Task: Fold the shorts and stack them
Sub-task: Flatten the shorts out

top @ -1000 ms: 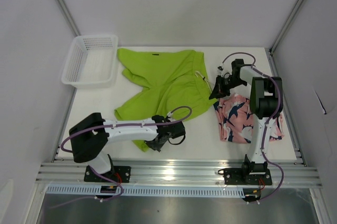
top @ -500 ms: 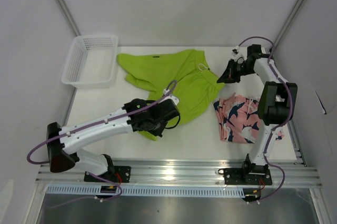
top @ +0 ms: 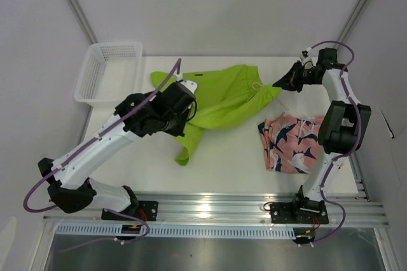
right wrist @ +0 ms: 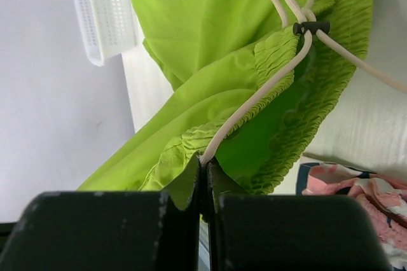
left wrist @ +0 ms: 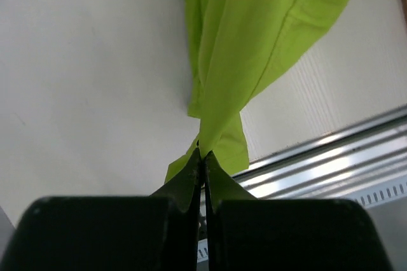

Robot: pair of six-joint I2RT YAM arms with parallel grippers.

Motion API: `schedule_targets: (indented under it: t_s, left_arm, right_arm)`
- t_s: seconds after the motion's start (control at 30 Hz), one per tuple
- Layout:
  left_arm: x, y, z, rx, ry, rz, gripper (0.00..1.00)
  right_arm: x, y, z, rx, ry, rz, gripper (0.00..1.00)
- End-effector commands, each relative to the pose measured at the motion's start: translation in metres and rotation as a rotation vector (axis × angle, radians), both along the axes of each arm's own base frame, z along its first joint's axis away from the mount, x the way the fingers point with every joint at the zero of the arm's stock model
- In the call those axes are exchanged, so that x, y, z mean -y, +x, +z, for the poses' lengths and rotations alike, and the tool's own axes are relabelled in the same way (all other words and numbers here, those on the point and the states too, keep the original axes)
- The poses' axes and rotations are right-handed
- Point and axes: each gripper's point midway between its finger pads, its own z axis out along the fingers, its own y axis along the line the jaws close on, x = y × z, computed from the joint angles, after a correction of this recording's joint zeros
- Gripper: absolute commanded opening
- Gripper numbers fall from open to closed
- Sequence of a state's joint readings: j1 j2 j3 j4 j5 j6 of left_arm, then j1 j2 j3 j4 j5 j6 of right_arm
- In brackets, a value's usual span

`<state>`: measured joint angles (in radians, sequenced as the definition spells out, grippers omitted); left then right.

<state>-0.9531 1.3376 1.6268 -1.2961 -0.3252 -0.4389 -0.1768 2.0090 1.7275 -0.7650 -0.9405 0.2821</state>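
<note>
I had the left hand (left wrist: pixel 203 155) clenched on an edge of the lime-green shorts (top: pixel 226 100) and the right hand (right wrist: pixel 205 164) pinching their waistband, cloth stretched between them over the surface (top: pixel 140 156), near the pink shorts (top: pixel 292 145); I judged either thin pinch could slip under tension.

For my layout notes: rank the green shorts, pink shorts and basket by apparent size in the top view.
1. green shorts, clearly largest.
2. basket and pink shorts: about alike; the right arm hides part of the pink pair, so unranked.
</note>
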Motion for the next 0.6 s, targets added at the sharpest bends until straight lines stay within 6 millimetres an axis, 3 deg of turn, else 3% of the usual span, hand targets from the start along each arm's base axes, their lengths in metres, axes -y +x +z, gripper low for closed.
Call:
schedule_targets:
  t_s: [0.0, 0.03, 0.13, 0.37, 0.5, 0.57]
  left_arm:
    - [-0.028, 0.033, 0.005, 0.024, 0.092, 0.087, 0.0]
    - [-0.041, 0.046, 0.007, 0.036, 0.099, 0.145, 0.0]
    - [-0.053, 0.065, 0.008, 0.038, 0.093, 0.212, 0.0]
    - [-0.106, 0.112, 0.016, 0.056, 0.088, 0.442, 0.0]
    - [-0.116, 0.136, 0.017, 0.07, 0.083, 0.507, 0.0]
    - [-0.112, 0.143, 0.022, 0.08, 0.067, 0.502, 0.0]
  right_arm:
    - [-0.003, 0.016, 0.052, 0.107, 0.064, -0.038, 0.0]
    - [-0.003, 0.018, 0.054, 0.111, 0.068, -0.046, 0.0]
    - [0.0, 0.029, 0.062, 0.126, 0.082, -0.086, 0.0]
    - [-0.007, 0.057, 0.078, 0.165, 0.099, -0.104, 0.0]
    - [-0.016, 0.07, 0.08, 0.174, 0.106, -0.091, 0.0]
    - [-0.022, 0.07, 0.086, 0.189, 0.107, -0.081, 0.0]
